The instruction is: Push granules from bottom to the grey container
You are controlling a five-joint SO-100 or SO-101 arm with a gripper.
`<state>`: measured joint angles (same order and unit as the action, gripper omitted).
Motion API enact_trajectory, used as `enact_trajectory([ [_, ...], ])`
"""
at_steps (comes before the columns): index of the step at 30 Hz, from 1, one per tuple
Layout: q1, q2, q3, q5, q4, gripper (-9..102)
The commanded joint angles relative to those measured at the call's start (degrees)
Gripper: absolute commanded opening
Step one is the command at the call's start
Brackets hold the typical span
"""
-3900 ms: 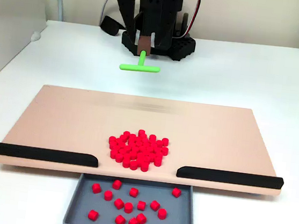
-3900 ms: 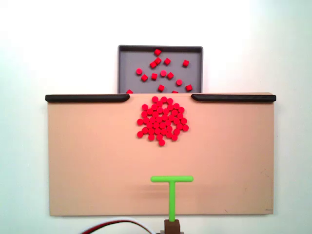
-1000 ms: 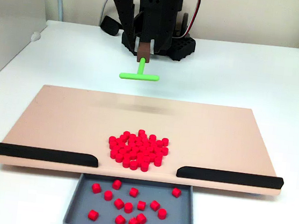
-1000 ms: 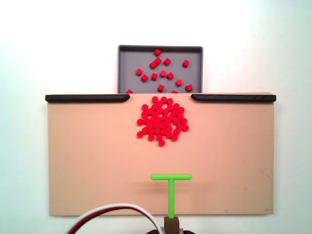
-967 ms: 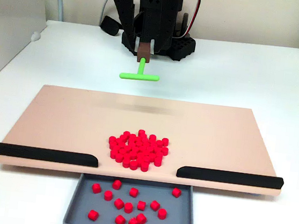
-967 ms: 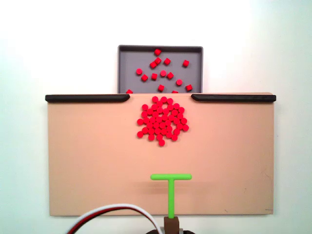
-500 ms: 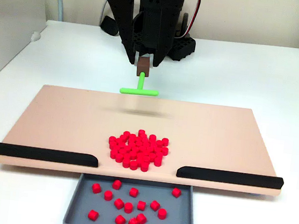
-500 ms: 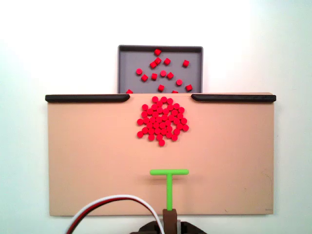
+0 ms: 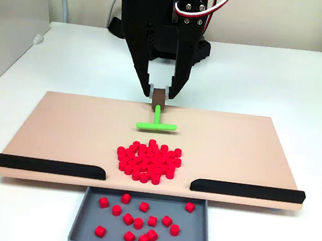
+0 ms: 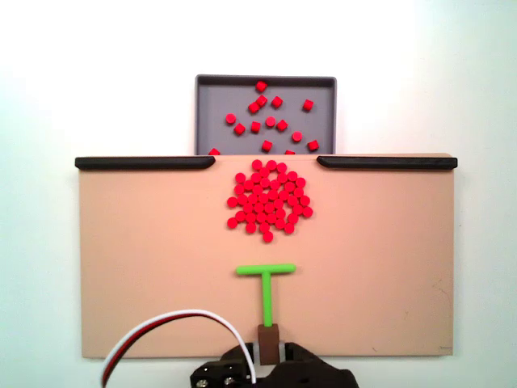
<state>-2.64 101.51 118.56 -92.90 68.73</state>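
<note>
Forward over the tan board came the gripper — clamped on the green T-pusher — granules heaped just ahead, more in the grey container beyond.

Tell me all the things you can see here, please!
Small bright red cylindrical granules: many, red, a pile on the board between the strips, others loose in the tray.
Shallow rectangular grey plastic tray: one, grey, beyond the board's strip edge.
Flat tan board: one, tan, on the white table.
Black strips: two, black, along the board's tray-side edge.
Green T-shaped pusher: one, green, above the board short of the pile.
Hand: one, black, shut on the pusher's brown block.
</note>
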Motion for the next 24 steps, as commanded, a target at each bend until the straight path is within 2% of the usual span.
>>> enact_trajectory([
  [1,0.35,0.35,-0.35,1.58,-2.02,0],
  [10,-0.18,-4.48,-0.35,2.11,-5.27,0],
  [24,-1.05,-8.0,-2.2,1.76,-5.71,0],
])
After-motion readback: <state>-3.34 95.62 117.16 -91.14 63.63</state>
